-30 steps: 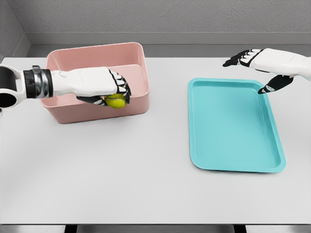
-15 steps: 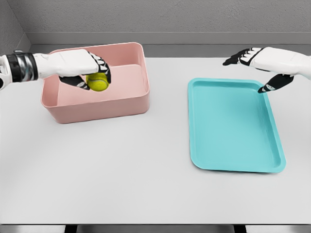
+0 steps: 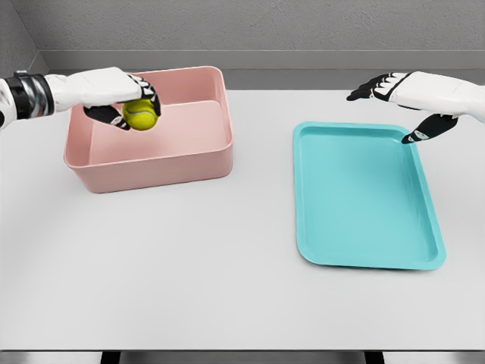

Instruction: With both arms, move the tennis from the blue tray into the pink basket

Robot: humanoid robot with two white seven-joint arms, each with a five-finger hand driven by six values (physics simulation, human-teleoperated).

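The tennis ball (image 3: 140, 114) sits clasped in the left hand (image 3: 114, 95) above the pink basket (image 3: 151, 163). The right hand (image 3: 405, 98), fingers spread, hovers at the blue tray's (image 3: 364, 197) far corner.

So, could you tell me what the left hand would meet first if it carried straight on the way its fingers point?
Probably nothing soon. The left hand, gripping the tennis ball, points rightward over the pink basket. Its line seems to pass above the basket's right wall, though depth is unclear.

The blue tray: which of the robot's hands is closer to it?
Right. The right hand hovers open by the blue tray's far right corner; the left hand holds the tennis ball over the pink basket.
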